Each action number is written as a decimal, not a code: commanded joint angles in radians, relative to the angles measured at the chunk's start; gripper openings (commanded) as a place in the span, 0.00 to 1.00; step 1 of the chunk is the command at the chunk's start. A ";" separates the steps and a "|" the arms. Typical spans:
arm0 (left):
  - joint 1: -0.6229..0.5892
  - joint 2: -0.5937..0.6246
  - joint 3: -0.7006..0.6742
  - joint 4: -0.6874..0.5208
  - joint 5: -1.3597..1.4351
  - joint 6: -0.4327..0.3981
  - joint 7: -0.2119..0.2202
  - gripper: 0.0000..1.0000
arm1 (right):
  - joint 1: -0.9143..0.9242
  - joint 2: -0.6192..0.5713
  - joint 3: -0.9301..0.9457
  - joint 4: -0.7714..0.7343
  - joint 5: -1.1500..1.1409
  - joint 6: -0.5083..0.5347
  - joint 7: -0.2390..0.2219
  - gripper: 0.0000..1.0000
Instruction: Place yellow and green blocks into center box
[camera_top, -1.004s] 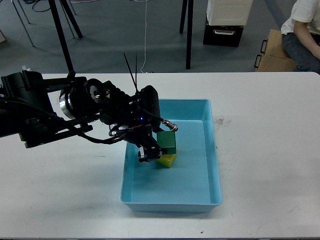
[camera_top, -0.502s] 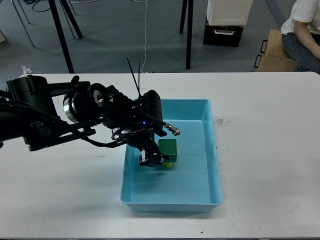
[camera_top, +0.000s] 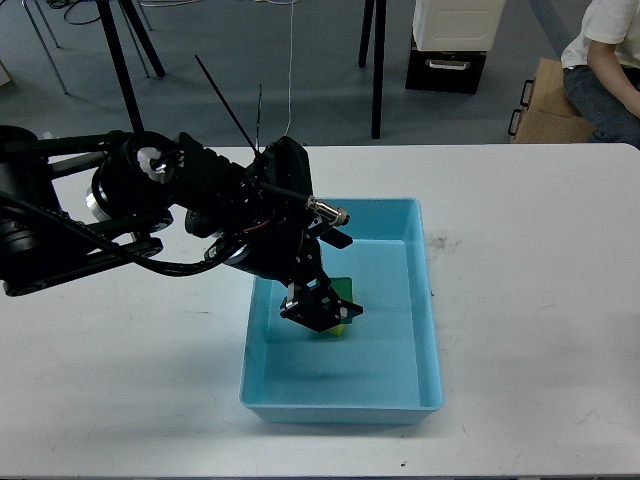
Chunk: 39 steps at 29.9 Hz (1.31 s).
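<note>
The light blue tray (camera_top: 392, 350) lies on the white table at centre. Both blocks are inside it, near its left middle. Only the top right corner of the dark green block (camera_top: 346, 291) shows, and just a sliver of the yellow block (camera_top: 341, 328) shows below it. My left gripper (camera_top: 319, 310) hangs directly over them, well above the tray, and covers most of both. It is dark, and its fingers cannot be told apart, but it touches neither block. My right arm is out of view.
The white table (camera_top: 540, 300) extends right and left of the tray. Behind the table stand black stand legs (camera_top: 378, 70), a black-and-white cabinet (camera_top: 450, 45), a brown cardboard box (camera_top: 545, 105) and a seated person (camera_top: 610, 60).
My left arm has swung its forearm up. The gripper has shifted right over the blocks, so it now hides most of the green block and nearly all of the yellow one.
</note>
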 joint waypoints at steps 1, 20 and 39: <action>0.052 0.063 -0.119 -0.019 -0.223 0.000 0.000 0.99 | 0.081 0.010 -0.045 0.020 0.000 -0.007 0.001 0.98; 0.911 0.055 -0.622 0.093 -1.419 0.205 0.020 1.00 | 0.402 0.189 -0.207 0.011 0.657 0.166 -0.116 0.99; 1.272 -0.370 -0.875 0.090 -2.139 0.153 0.020 1.00 | 0.241 0.372 -0.013 -0.026 1.302 0.475 -0.192 0.99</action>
